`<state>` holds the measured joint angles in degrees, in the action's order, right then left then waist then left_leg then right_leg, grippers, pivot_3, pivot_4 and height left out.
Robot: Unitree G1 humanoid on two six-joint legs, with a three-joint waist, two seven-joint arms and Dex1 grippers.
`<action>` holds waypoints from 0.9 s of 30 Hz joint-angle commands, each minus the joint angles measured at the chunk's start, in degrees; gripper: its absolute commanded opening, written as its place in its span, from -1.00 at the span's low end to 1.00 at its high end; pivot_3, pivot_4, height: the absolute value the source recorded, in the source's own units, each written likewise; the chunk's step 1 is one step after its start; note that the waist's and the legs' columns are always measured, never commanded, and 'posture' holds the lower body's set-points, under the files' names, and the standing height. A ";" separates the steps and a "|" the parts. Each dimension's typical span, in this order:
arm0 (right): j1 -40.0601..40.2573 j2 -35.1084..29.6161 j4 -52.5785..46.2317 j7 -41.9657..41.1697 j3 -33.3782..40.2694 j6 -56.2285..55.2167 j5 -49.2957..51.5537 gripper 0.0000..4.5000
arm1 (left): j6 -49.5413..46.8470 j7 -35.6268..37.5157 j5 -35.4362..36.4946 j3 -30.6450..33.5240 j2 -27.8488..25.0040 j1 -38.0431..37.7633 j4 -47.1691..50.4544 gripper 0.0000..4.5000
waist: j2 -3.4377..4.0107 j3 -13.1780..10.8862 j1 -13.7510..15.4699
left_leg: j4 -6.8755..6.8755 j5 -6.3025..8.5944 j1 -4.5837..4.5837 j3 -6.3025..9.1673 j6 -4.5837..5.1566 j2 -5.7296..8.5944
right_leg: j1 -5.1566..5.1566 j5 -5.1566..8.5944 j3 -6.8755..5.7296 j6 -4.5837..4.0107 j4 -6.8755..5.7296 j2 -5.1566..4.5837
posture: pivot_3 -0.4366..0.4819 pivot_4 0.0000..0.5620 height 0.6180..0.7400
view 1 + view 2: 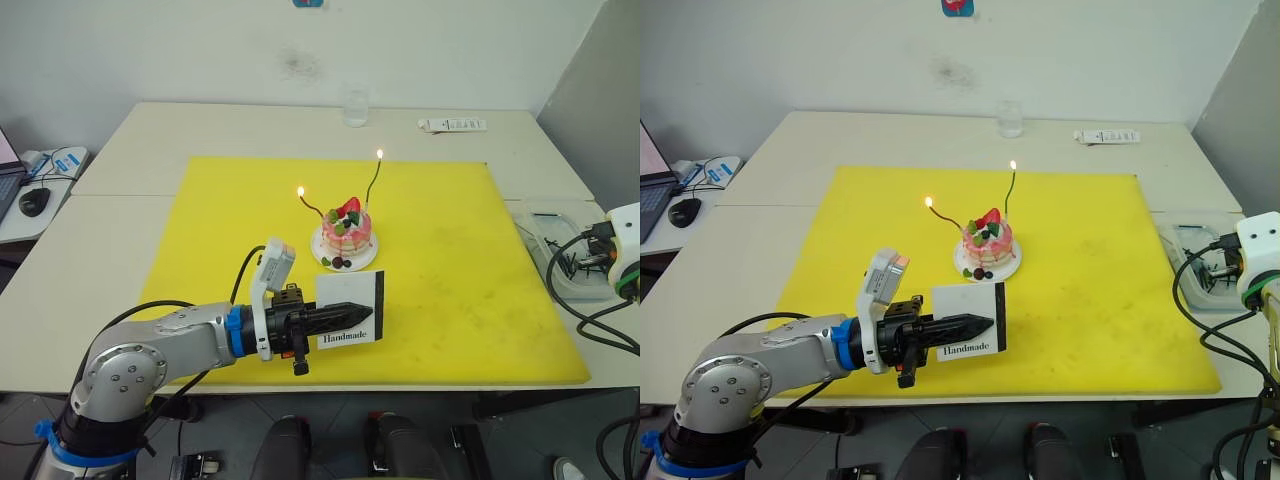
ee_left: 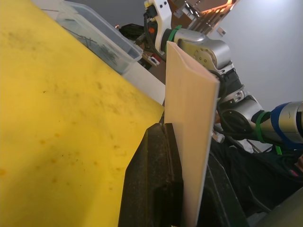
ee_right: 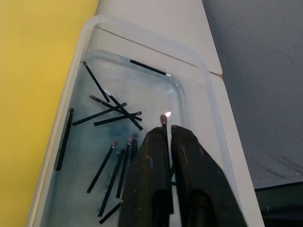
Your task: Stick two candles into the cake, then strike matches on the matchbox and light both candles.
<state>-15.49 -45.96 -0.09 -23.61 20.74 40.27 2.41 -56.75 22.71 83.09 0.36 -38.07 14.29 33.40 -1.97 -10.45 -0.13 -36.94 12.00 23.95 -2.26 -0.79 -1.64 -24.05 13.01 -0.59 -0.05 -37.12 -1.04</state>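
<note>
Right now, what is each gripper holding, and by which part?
Left gripper: matchbox, clamped across its flat faces. Right gripper: a lit match, near its burning tip.

Yellow mat looks matt, lightly smudged, like foam or rubber. Matchbox is smooth white card; clear container, at the mat's 3 o'clock, is glossy plastic holding thin dark matches. Left gripper fingers are matt black plastic.

Both candles lit in cake on yellow mat, left gripper clamps upright matchbox
</note>
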 commanded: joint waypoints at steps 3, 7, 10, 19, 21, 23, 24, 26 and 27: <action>-0.88 -1.22 -0.73 0.90 1.88 -2.33 0.22 0.08 | 0.91 0.01 1.43 1.29 -0.55 0.16 1.76 -1.00 | 0.01 0.01 0.00 | 0.00 0.00 0.00 0.00 0.00 0.00 | 0.00 0.00 0.00 0.00 0.00 0.00 | -0.05 -0.47 1.00; -0.84 -1.16 -0.92 1.81 2.41 -2.82 0.29 0.76 | 0.84 0.35 1.45 1.19 -0.72 0.46 1.46 -1.00 | 0.01 0.01 0.00 | 0.00 0.00 0.00 0.00 0.00 0.01 | 0.00 0.00 0.00 0.00 0.01 0.00 | -0.05 -0.47 1.00; -1.16 -2.25 -1.37 2.34 2.26 -6.70 -0.57 0.99 | 0.57 0.71 1.32 1.09 -0.94 0.54 1.05 -1.00 | 0.02 0.01 0.00 | 0.00 0.00 0.00 -0.01 0.00 0.01 | 0.00 0.00 0.01 0.00 0.01 0.00 | -0.05 -0.47 1.00; -1.50 -5.23 -15.26 -23.54 -7.37 -12.52 14.13 0.99 | -2.14 -7.31 6.07 -0.87 0.60 0.73 -5.05 -1.00 | 0.07 0.03 -0.09 | 0.01 0.00 -0.06 0.10 0.00 -0.08 | 0.02 -0.15 -0.03 0.25 -0.04 0.09 | -0.05 -0.47 1.00; -1.08 -5.91 -18.64 -28.62 -8.40 -10.20 18.84 0.99 | -2.47 -9.94 7.85 -1.17 1.36 1.32 -7.03 -1.00 | 0.07 0.03 0.01 | 0.02 0.00 -0.03 0.17 0.00 -0.09 | 0.02 -0.14 -0.09 0.25 -0.03 0.09 | -0.05 -0.47 1.00; -0.84 -6.21 -21.99 -31.81 -9.93 -8.00 22.57 0.99 | -2.90 -12.96 9.60 -1.72 2.15 2.18 -9.18 -1.00 | 0.06 0.02 0.18 | 0.01 0.00 0.01 0.19 0.00 -0.09 | 0.03 -0.14 -0.11 0.26 0.02 0.08 | -0.05 -0.47 1.00; -0.75 -6.27 -23.26 -32.68 -10.60 -7.43 23.67 0.99 | -3.10 -14.33 10.35 -1.97 2.53 2.56 -10.00 -1.00 | 0.06 0.02 0.25 | 0.01 0.00 0.03 0.20 0.00 -0.07 | 0.04 -0.14 -0.13 0.26 0.04 0.04 | -0.05 -0.47 1.00; -0.12 -6.45 -26.90 -35.19 -12.72 -6.10 26.61 0.99 | -3.30 -19.51 13.87 -3.40 4.09 4.16 -13.44 -1.00 | 0.06 0.02 0.35 | -0.01 0.00 0.04 0.18 0.00 -0.01 | 0.06 -0.15 -0.14 0.27 0.06 -0.02 | -0.05 -0.47 1.00; 0.30 -6.73 -28.48 -36.39 -13.81 -6.02 27.37 0.99 | -3.22 -22.02 15.63 -4.12 4.98 4.99 -15.37 -1.00 | 0.06 0.03 0.43 | -0.03 0.00 0.04 0.17 0.00 0.00 | 0.07 -0.15 -0.13 0.28 0.06 -0.04 | -0.05 -0.47 1.00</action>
<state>-15.53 -51.79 -25.04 -57.81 7.51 33.75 27.30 -59.94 3.94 95.27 -2.92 -33.90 18.16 19.18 -1.91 -10.42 0.30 -36.97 12.00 23.98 -2.10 -0.79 -1.63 -23.95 12.86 -0.72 0.23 -37.05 -1.10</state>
